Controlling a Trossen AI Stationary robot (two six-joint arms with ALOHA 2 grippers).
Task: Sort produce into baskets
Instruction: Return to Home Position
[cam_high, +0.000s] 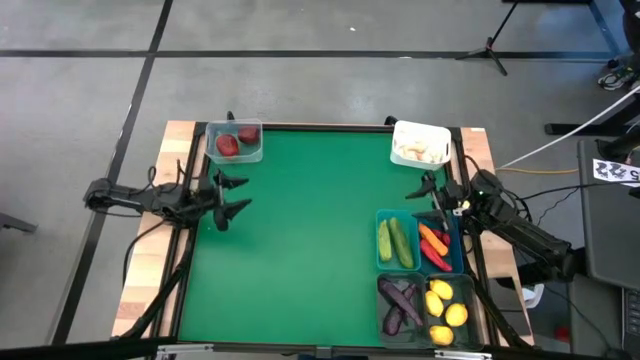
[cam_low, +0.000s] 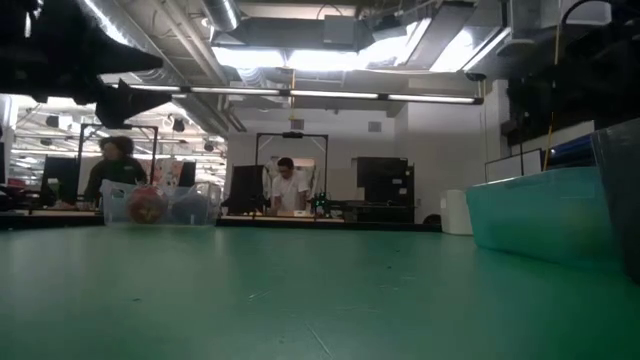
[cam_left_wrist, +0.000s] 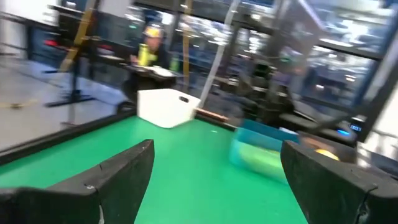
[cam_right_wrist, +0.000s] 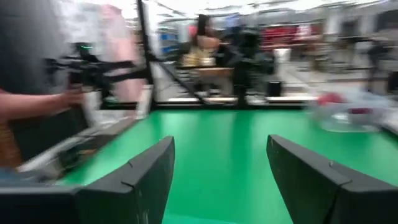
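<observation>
We are holding the left claw (cam_high: 232, 197) and the right claw (cam_high: 428, 190) spread wide and empty, and worrying the right one might bump the white bin (cam_high: 447, 135) nearby.

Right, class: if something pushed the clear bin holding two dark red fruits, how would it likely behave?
The clear bin looks thin-walled and light, so it would probably slide on the flat green mat. The two round red fruits inside would likely roll about.
</observation>
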